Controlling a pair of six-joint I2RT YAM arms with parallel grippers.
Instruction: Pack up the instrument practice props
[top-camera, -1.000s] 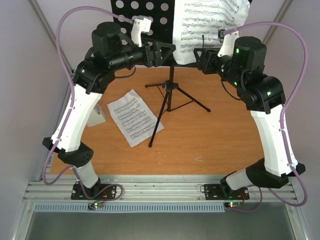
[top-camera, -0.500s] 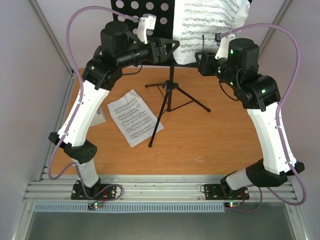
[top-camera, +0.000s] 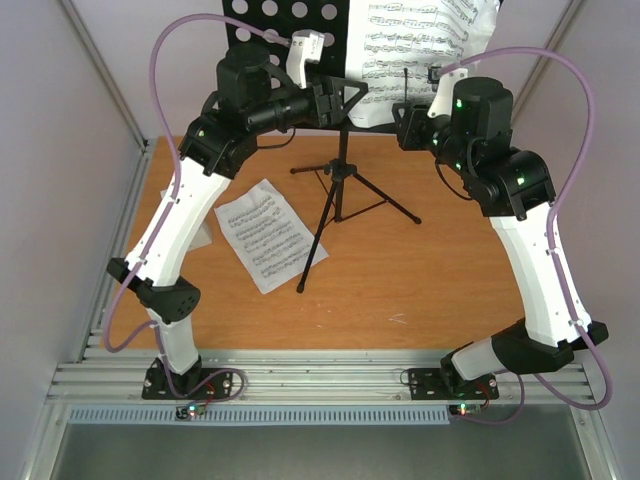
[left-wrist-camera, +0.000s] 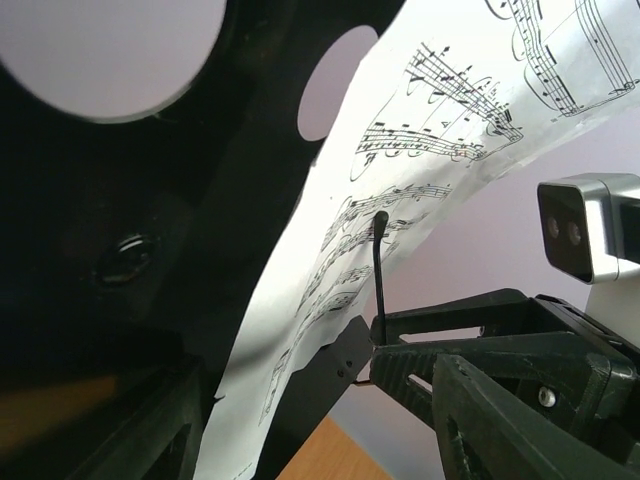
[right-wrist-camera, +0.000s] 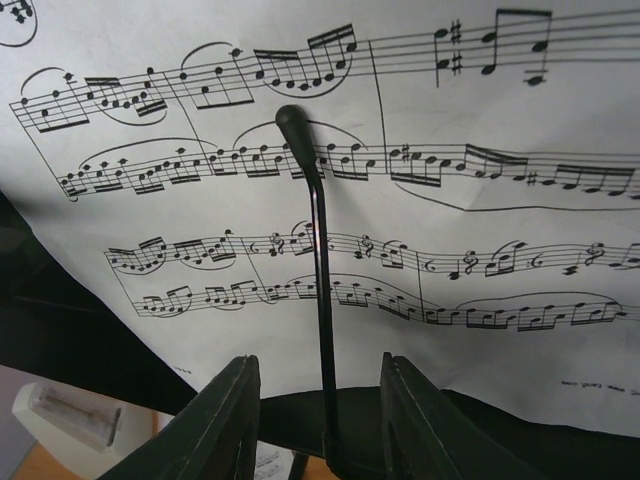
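While one sheet-music page (top-camera: 262, 235) lies flat on the desk (top-camera: 450, 270) left of the music stand (top-camera: 340, 200), I see the left end effector (top-camera: 345, 100) spread beside the stand's perforated panel (top-camera: 270, 20). The right end effector (right-wrist-camera: 320, 365), also spread, straddles the wire retainer (right-wrist-camera: 318, 250) holding a second page (top-camera: 410, 50).

Orange wooden tabletop (top-camera: 420, 280), pale lilac walls (top-camera: 40, 200), ribbed aluminium rail (top-camera: 330, 375) at near edge

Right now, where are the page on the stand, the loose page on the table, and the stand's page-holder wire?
page on the stand (top-camera: 420, 45): top external view, mid-sheet.
loose page (top-camera: 264, 236): top external view, its centre.
page-holder wire (right-wrist-camera: 321, 300): right wrist view, middle of the upright shaft.
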